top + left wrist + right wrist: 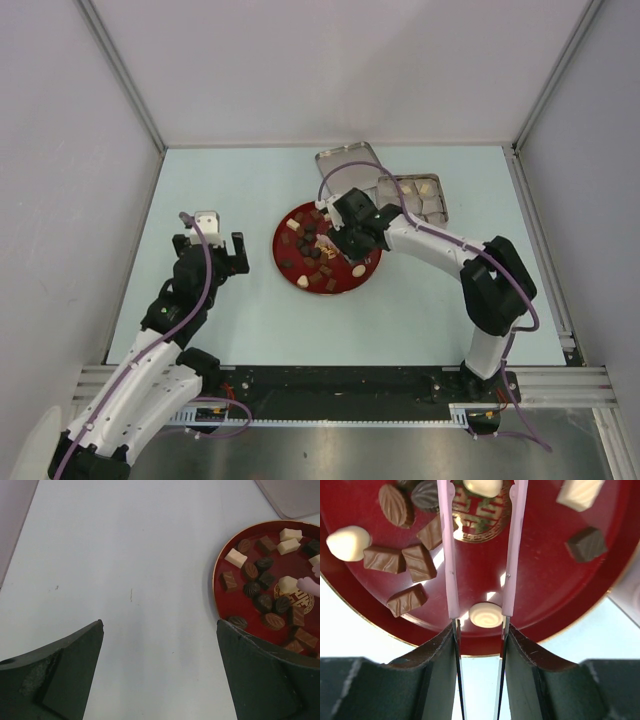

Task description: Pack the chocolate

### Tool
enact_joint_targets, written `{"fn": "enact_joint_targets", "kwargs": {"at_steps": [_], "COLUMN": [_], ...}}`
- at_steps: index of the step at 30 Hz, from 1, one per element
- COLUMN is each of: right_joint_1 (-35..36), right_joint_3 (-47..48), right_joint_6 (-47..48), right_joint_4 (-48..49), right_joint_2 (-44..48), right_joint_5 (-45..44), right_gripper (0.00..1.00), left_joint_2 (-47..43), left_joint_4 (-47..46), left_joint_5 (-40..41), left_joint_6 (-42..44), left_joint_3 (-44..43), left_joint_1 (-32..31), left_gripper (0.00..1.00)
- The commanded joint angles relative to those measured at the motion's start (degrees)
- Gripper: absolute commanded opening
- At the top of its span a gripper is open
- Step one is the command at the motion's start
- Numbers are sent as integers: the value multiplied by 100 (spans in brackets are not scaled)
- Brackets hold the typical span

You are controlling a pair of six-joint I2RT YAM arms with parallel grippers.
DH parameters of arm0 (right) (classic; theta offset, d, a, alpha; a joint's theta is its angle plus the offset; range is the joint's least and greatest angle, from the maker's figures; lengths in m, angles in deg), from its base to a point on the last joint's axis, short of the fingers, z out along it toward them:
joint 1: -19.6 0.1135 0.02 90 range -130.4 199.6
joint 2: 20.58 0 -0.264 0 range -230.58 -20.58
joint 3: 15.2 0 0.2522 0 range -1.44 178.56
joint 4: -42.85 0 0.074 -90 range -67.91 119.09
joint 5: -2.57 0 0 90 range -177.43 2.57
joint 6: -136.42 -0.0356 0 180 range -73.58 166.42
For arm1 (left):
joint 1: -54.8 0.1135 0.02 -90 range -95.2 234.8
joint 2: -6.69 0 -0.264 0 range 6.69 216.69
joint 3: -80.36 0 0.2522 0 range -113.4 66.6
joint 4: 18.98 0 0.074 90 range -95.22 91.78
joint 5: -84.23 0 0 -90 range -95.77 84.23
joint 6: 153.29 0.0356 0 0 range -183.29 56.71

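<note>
Many small chocolates (312, 252), dark brown, reddish-brown and cream-white, lie on the red plate (281, 250). My right gripper (335, 238) hovers over the plate, shut on thin pink tongs (447, 555). In the right wrist view its fingertips (454, 632) press the tongs' two arms. A round white candy (486, 615) lies on the plate (540, 580) below them. The tongs' far ends reach a cream-white candy (482, 486) at the gold emblem; I cannot tell if it is gripped. My left gripper (210, 243) is open and empty, left of the plate (225, 605).
An open metal tin (412, 198) holding a few candies stands behind the plate at the back right. Its lid (348, 165) lies to its left. Grey walls enclose the table on three sides.
</note>
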Motion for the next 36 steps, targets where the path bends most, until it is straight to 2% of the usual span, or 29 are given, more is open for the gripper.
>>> {"fn": "enact_joint_targets", "kwargs": {"at_steps": [1, 22, 32, 35, 36], "right_joint_1": [98, 168, 230, 247, 248], "right_joint_3": [27, 378, 695, 748, 739], "right_joint_6": [129, 366, 489, 507, 507], "right_joint_4": [97, 124, -139, -210, -219], "right_joint_2": [-200, -877, -1070, -1079, -1079], "right_joint_5": [-39, -294, -513, -593, -601], "right_gripper": [43, 42, 35, 31, 26], "left_joint_2": [-61, -8, -8, -17, -17], "left_joint_4": [-218, -280, -297, -297, -297], "left_joint_5": [-45, -116, -142, -142, -142], "left_joint_6": [60, 86, 86, 95, 95], "left_joint_3": [6, 32, 41, 41, 41], "left_joint_1": [28, 28, 20, 20, 20], "left_gripper": [100, 100, 100, 100, 100]}}
